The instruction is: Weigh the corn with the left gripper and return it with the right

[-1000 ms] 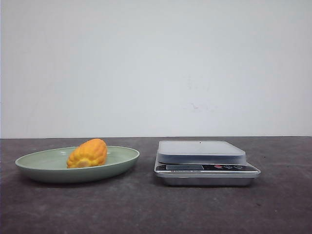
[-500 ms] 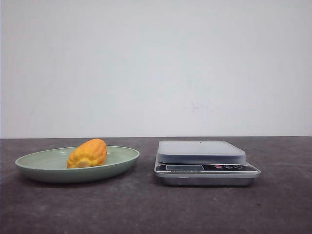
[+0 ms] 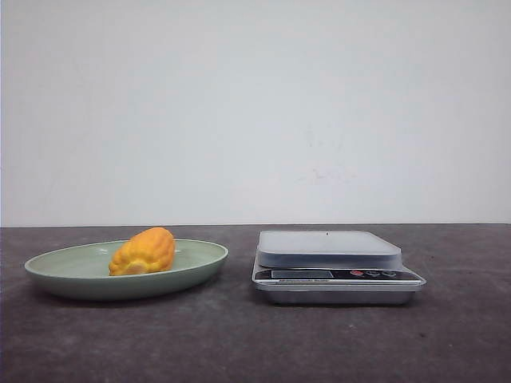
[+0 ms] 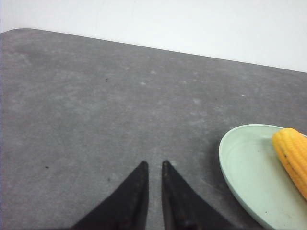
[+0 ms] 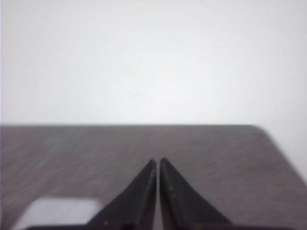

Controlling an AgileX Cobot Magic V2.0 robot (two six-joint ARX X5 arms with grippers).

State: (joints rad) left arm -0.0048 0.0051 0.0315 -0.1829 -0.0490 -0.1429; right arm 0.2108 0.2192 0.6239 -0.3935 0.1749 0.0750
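Front view
Corn: you see the corn lying on its side inside the plate, a little right of the plate's middle, its paler blunt end turned toward you.
Plate: you have a shallow pale green dish resting on the dark surface, just left of the scale and not touching it.
Scale: you see a silver kitchen scale with a pale weighing platform on top and a dark front strip holding a display and small buttons; nothing lies on the platform.
Arms: neither pincer appears in this view.

Left wrist view
Left pincer: you see the left pincer with its two black fingers nearly together, only a thin gap between the tips, gripping nothing.
Position: it hangs over bare grey surface, well apart from the plate.
Corn: you can see one end of the corn inside the plate's far side from the pincer, cut by the frame edge; its kernel rows are plain.

Right wrist view
Right pincer: you see the right pincer with its black fingers almost touching at the tips, a narrow slit between them, holding nothing.
Scale: a blurred pale block, likely the scale's platform, sits well below the pincer at the frame's lower left.
Corn: it does not show here.
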